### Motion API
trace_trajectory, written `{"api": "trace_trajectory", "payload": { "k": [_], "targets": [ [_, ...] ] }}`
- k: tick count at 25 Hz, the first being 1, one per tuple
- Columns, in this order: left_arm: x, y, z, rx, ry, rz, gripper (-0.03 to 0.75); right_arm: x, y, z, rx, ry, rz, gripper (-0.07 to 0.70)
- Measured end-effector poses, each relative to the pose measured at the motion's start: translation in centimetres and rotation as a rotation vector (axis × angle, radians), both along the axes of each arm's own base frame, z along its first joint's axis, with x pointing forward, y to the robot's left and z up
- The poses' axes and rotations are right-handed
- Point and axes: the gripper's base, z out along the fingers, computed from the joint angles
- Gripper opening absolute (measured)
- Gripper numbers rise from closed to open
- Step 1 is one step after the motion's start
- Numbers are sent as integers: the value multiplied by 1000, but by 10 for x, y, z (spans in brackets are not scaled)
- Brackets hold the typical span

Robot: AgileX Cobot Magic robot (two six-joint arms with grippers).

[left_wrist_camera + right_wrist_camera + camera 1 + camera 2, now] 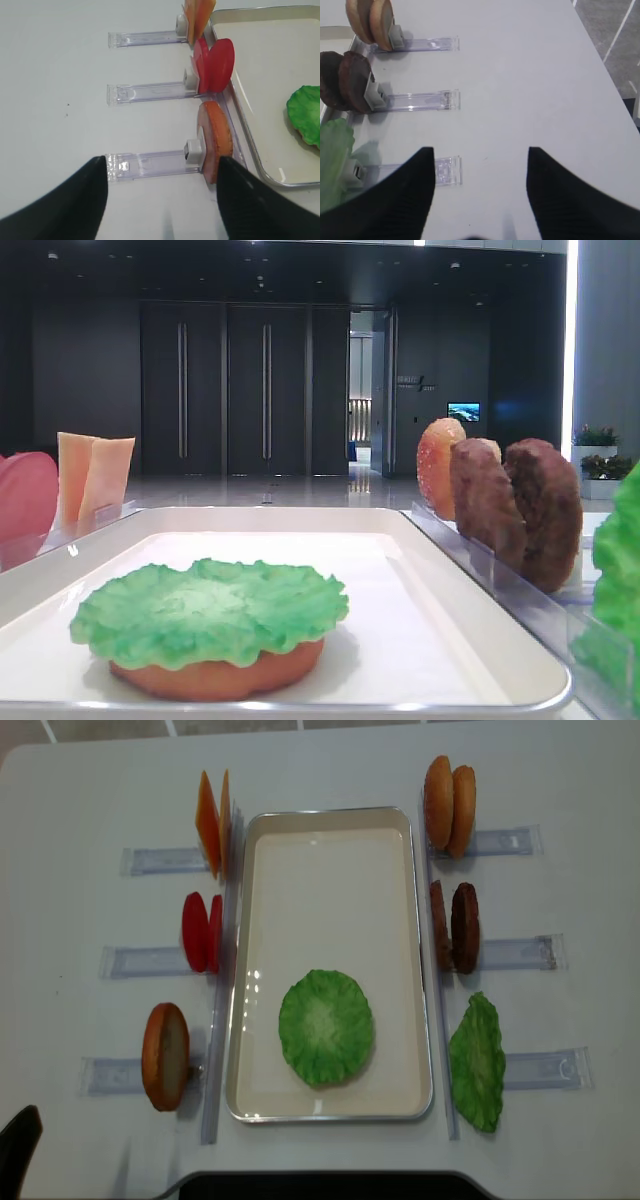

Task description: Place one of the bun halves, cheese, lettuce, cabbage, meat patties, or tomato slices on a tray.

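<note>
The lettuce (326, 1027) lies on a bun (215, 672) at the near end of the tray (330, 820). The patties (453, 926) stand in a rack (515, 953) by the tray's right edge, easy to grab. Both claws, right (479, 192) and left (162, 197), hang apart and hold nothing.

You have one tray (330, 1105), two lettuce leaves (326, 1026), four bun halves (449, 791) counting the one under the leaf, two meat patties (455, 926), two tomato slices (201, 931), two cheese slices (211, 824) and six clear racks (511, 842).
</note>
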Motion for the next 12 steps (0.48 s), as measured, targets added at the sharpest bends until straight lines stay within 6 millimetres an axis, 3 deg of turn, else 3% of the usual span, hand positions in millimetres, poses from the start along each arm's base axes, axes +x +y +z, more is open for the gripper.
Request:
{"api": "trace_trajectory", "payload": {
  "k": [12],
  "targets": [
    [0,0,0,1,0,-1,517,0,0,0,0,0,0,393]
  ]
}}
